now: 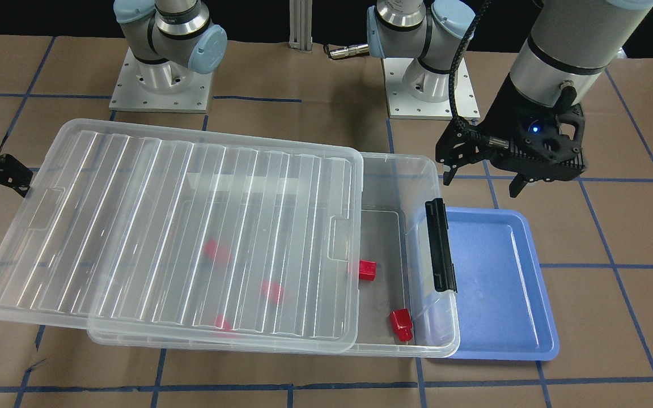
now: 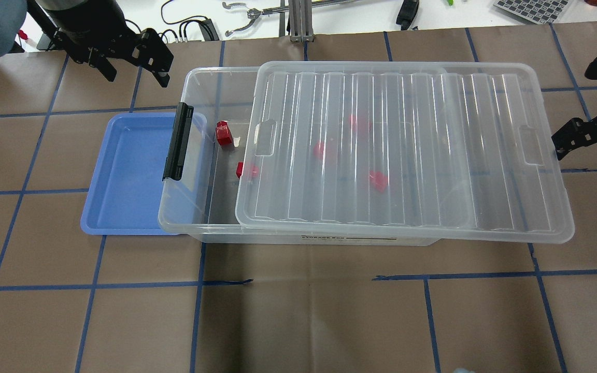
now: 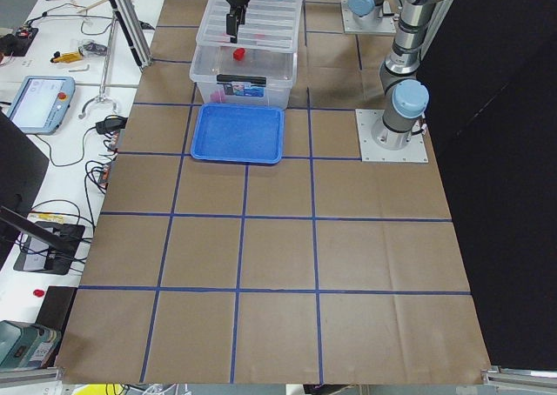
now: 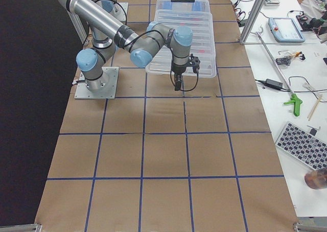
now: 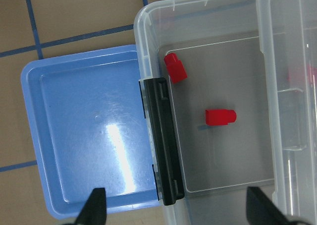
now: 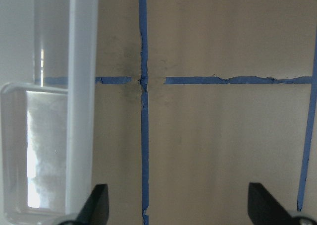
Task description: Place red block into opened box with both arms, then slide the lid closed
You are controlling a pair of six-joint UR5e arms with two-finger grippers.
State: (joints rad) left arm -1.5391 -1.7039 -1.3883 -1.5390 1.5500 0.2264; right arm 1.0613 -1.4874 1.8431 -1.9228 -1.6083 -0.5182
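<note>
The clear box [image 2: 195,83] lies open only at the end with its black bar [image 2: 178,141]. Its ribbed lid [image 2: 407,150] is slid aside and overhangs the other end. Two red blocks [image 2: 223,133] [image 2: 246,170] lie in the uncovered strip, seen close in the left wrist view [image 5: 175,68] [image 5: 221,117]. More red blocks [image 2: 378,180] show blurred under the lid. My left gripper [image 2: 135,77] hangs open and empty high above the bar end. My right gripper [image 2: 586,150] stands open just off the lid's far short end.
A blue tray [image 2: 127,176] lies against the box's bar end, partly under it. Both arm bases [image 1: 159,85] stand behind the box. Brown table with blue tape lines [image 2: 91,285] lies in front. Cables and tools [image 2: 246,15] lie beyond the table's near edge.
</note>
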